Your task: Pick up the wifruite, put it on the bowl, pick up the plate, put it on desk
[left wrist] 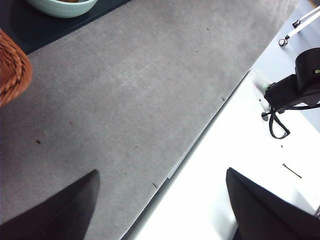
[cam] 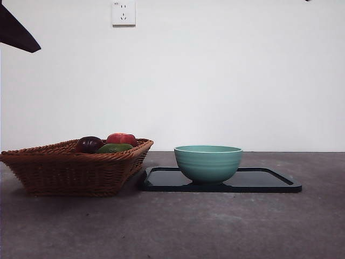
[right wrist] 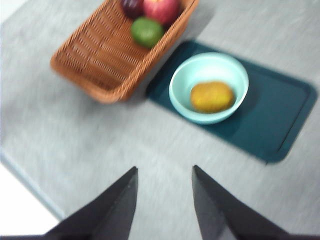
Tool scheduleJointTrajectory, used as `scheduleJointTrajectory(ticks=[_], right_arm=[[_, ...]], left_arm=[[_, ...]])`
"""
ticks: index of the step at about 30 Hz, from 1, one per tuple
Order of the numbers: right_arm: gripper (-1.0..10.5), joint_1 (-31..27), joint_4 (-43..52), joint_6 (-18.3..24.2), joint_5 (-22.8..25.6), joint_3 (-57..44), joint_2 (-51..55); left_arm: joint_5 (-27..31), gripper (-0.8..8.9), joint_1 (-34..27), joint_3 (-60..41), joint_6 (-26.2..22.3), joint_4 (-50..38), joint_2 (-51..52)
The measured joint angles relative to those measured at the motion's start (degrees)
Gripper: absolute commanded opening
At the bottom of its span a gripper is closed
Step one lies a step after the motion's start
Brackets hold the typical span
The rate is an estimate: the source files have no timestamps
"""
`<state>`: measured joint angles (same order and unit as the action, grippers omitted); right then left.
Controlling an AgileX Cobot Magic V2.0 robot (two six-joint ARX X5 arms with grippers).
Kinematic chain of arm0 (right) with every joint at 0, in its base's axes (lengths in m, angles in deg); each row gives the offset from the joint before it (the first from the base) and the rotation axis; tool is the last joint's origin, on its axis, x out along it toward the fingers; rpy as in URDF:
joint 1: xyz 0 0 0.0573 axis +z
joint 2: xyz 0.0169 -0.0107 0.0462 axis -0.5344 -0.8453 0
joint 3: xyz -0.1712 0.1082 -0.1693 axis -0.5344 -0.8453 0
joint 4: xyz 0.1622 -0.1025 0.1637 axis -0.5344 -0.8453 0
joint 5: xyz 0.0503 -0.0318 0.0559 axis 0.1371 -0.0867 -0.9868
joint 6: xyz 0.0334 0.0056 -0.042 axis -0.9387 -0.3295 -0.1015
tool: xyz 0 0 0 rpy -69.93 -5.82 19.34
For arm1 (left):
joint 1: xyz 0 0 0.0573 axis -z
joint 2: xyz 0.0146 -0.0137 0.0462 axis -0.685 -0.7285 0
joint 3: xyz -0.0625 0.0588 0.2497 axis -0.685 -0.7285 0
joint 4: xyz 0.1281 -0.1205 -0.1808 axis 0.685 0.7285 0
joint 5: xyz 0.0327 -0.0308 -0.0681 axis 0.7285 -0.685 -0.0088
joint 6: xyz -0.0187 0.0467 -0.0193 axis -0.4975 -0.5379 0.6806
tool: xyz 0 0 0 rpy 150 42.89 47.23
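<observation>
Grey desk (cam: 172,226) runs back to a white wall. On it, the golden-brown fruit (right wrist: 212,96) lies inside the teal bowl (cam: 208,162), and the bowl stands on a dark tray (cam: 269,181). At the bowl's nine o'clock in the front view sits a wicker basket (cam: 70,167) with a purple, a red and a green fruit. Both grippers hang above the desk, left gripper (left wrist: 160,200) spread wide, right gripper (right wrist: 164,180) parted, each holding nothing.
</observation>
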<state>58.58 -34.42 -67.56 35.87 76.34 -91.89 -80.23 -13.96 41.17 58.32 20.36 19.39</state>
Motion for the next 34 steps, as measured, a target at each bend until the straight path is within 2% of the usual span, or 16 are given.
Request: scheduleJointTrajectory(ticks=[11, 34], right_arm=[[1.7, 1.8, -0.2, 0.7, -7.6, -14.8, 10.0], [1.7, 1.8, 0.2, 0.7, -8.5, -16.5, 11.2]], left_arm=[[0.0, 4.05, 0.0, 0.0, 0.0, 0.0, 0.0], [0.0, 4.05, 0.0, 0.0, 0.0, 0.1, 0.0]])
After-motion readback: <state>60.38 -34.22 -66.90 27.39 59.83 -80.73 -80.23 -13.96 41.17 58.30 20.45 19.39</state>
